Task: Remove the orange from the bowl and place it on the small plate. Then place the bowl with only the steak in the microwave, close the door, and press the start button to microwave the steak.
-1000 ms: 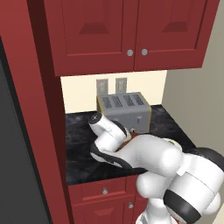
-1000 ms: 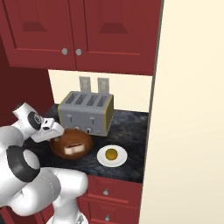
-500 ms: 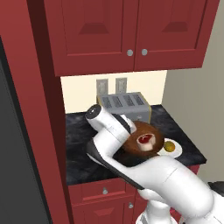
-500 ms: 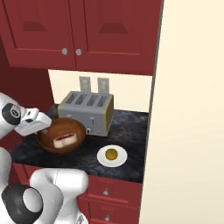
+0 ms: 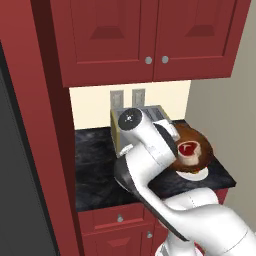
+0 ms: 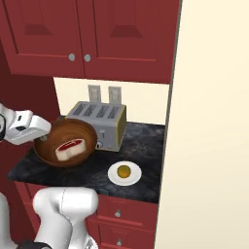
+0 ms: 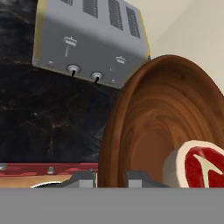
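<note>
The brown wooden bowl (image 6: 64, 143) is hanging in the air above the black counter (image 6: 141, 141), gripped at its rim by the gripper (image 6: 43, 137), whose fingers are closing on the bowl's edge. The red steak (image 6: 69, 147) with its pale fat rim is lying inside it. The orange (image 6: 124, 171) is sitting on the small white plate (image 6: 113, 175), just in front of the silver toaster (image 6: 99, 124). No writing is showing anywhere. The hand view is bringing out the toaster's two knobs (image 7: 73, 69).

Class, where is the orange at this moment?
In the right base view the orange sits on the small plate, on the counter right of the bowl, before the toaster.
</note>
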